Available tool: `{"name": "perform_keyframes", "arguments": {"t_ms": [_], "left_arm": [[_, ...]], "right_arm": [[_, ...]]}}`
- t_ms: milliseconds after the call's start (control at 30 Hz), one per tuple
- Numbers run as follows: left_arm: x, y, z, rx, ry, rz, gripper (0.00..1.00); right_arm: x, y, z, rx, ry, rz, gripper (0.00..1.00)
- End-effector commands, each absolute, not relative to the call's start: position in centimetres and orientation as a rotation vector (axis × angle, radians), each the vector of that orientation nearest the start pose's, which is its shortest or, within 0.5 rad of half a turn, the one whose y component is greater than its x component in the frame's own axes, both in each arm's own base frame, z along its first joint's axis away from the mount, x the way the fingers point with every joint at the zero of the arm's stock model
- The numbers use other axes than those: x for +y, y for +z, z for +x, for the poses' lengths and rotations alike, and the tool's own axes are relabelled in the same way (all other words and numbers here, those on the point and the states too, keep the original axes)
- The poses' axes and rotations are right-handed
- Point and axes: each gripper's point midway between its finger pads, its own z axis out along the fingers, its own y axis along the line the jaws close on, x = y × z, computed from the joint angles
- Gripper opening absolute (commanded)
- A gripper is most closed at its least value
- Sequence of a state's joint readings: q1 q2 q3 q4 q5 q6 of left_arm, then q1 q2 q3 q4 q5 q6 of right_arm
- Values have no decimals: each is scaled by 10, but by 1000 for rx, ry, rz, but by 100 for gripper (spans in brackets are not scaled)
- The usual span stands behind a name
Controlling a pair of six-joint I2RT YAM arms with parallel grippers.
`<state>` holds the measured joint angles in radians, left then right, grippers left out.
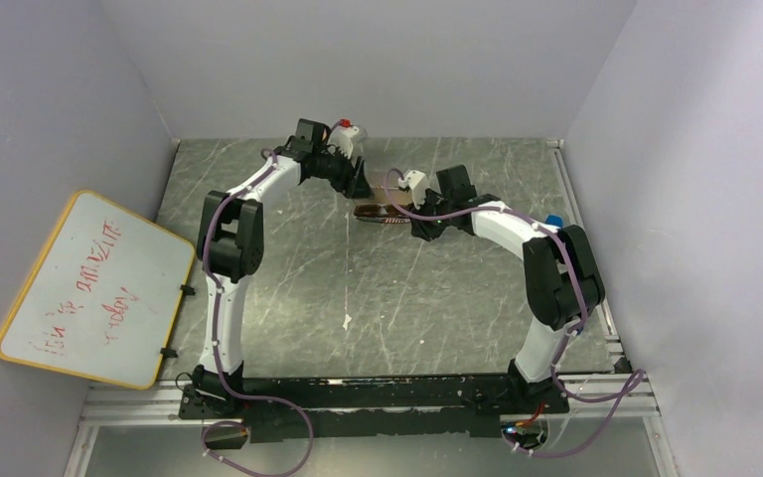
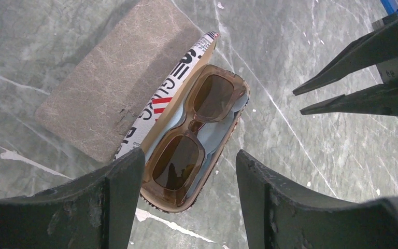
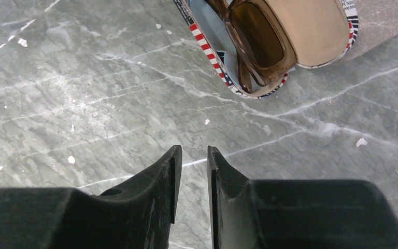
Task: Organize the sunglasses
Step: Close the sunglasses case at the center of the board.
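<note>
The amber sunglasses lie lenses-up in the open printed case, on a pale blue cloth. In the top view the case sits toward 12 o'clock from the middle of the tabletop. The black pair shows in no view.

The step in hand looks like closing this case. Its printed lid stands raised along the case's 10 o'clock side in the left wrist view. The left tool hangs over the case, fingers wide apart and empty. The right tool stands off at 3 o'clock, fingers nearly together with a slim gap, holding nothing.

Next, I judge, one tool must catch the lid's raised edge and fold it toward 4 o'clock while the other steadies the case. In the top view, bare tabletop spreads from 4 to 8 o'clock, and the back wall stands near at 12.
</note>
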<state>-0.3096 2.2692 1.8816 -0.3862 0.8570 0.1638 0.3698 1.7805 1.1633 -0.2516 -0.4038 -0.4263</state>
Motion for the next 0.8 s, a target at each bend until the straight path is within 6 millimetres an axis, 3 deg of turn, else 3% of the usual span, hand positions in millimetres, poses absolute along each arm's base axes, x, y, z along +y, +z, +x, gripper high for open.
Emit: {"name": "perform_keyframes", "arguments": {"t_ms": [0,167,300,533,767], "left_arm": [[-292,149,492,1949,-1025,949,69],[-293,167,497,1916,-1020,941,70],[-292,176,512,1903,-958,916,71],[-292,148,541,1961,-899,910,73],[-299,125,539,1994,-978,929,75]], "right_arm": [[218,88,386,2074,531,-1088,29],[222,72,389,2112,557,-1078,29],[223,71,393,2111,553,-1076,29],[224,73,391,2095,546,-1084,29],[231,75,387,2071,557,-1104,29]]}}
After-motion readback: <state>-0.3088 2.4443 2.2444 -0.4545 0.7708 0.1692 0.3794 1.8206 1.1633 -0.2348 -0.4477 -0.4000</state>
